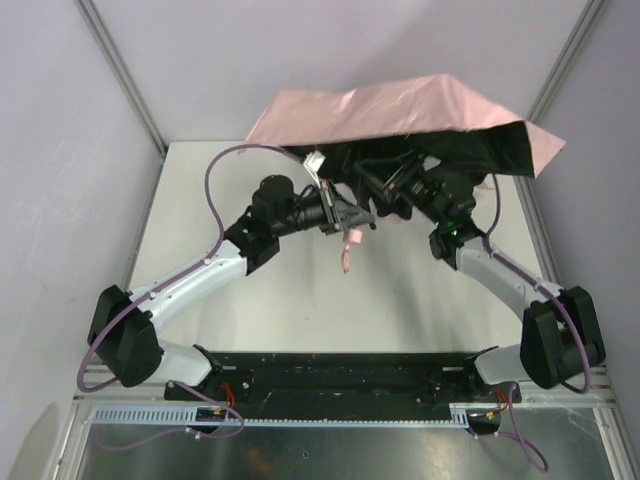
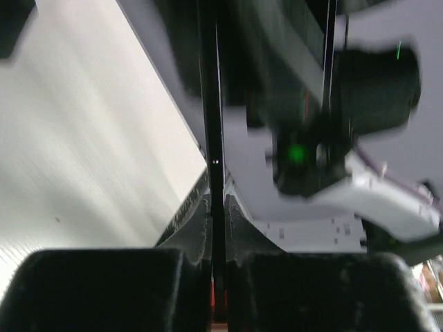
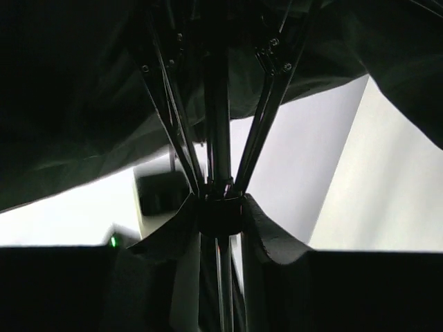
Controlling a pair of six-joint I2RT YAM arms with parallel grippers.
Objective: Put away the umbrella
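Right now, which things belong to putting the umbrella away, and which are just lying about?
Job in hand:
- umbrella, canopy spread
- left gripper, shut on its shaft
- right gripper, shut on its runner

Just there:
- table
- purple cable on the left arm

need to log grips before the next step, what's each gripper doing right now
left gripper: closed on the thin black shaft of the umbrella
right gripper: closed on its sliding collar under the canopy
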